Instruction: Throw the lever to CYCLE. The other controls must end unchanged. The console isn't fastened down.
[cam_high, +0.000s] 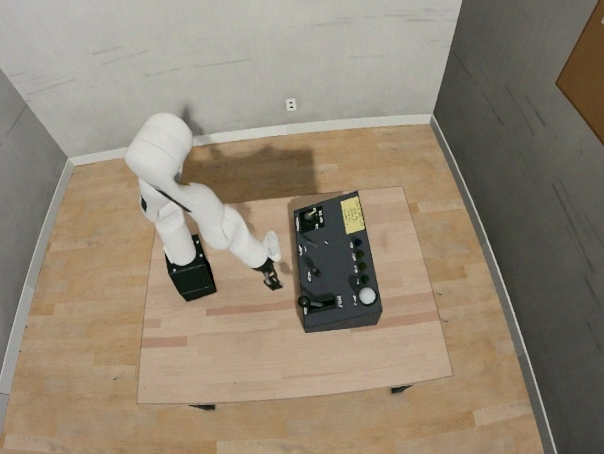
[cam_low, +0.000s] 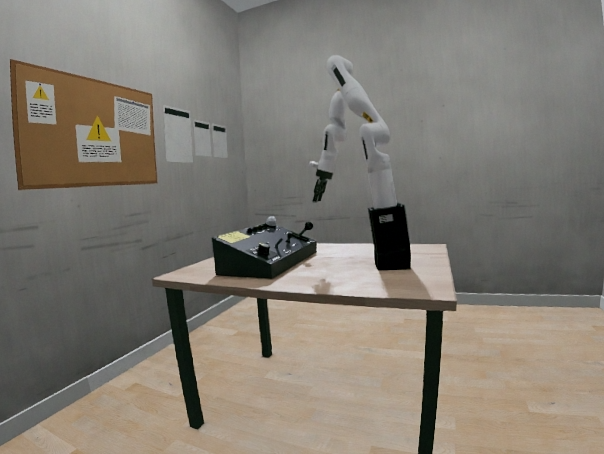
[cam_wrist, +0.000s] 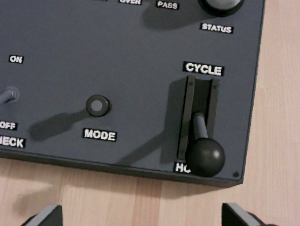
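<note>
A dark console (cam_high: 336, 235) (cam_low: 240, 257) (cam_wrist: 125, 60) sits on the wooden table (cam_high: 250, 350) (cam_low: 350, 280). Its lever (cam_high: 304, 302) (cam_low: 306, 227) (cam_wrist: 205, 155) has a black ball knob and stands at the slot's near end, over a label that begins "HO". The CYCLE label (cam_wrist: 203, 68) marks the slot's far end. My gripper (cam_high: 272, 281) (cam_low: 317, 194) (cam_wrist: 145, 220) is open and empty. It hangs well above the table, just off the console's near edge, left of the lever. In the wrist view only the two fingertips show at the bottom.
The console also carries a MODE stick switch, a toggle switch (cam_wrist: 7, 95) by ON and OFF labels, a white STATUS dome (cam_high: 368, 296) (cam_wrist: 220, 6), a row of small round lights (cam_high: 361, 262), a rotary knob (cam_high: 310, 216) and a yellow sticker (cam_high: 352, 214). My arm's black base (cam_high: 191, 277) stands on the table.
</note>
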